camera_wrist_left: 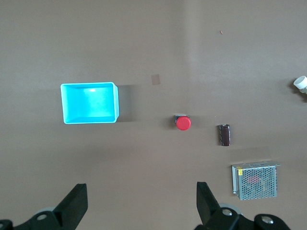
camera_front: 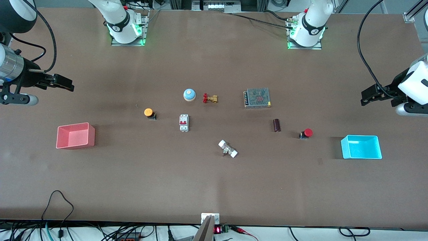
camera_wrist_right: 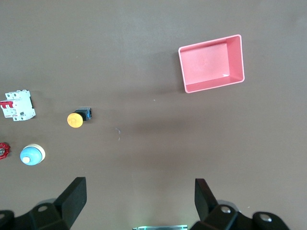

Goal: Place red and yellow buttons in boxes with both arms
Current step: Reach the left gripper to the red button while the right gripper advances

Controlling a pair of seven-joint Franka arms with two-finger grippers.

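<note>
The yellow button (camera_front: 148, 113) (camera_wrist_right: 75, 120) stands on the table toward the right arm's end, apart from the empty pink box (camera_front: 75, 135) (camera_wrist_right: 211, 63). The red button (camera_front: 307, 133) (camera_wrist_left: 183, 122) stands toward the left arm's end, beside the empty cyan box (camera_front: 361, 147) (camera_wrist_left: 89, 102). My right gripper (camera_front: 68, 84) (camera_wrist_right: 140, 199) hangs open and empty high over bare table at the right arm's end. My left gripper (camera_front: 366, 97) (camera_wrist_left: 142, 201) hangs open and empty high over bare table at the left arm's end.
Mid-table lie a blue and white round knob (camera_front: 189, 95), a brass valve with a red handle (camera_front: 210, 98), a white breaker (camera_front: 184, 123), a grey mesh-topped block (camera_front: 256, 97), a dark brown cylinder (camera_front: 276, 125) beside the red button, and a white fitting (camera_front: 228, 149).
</note>
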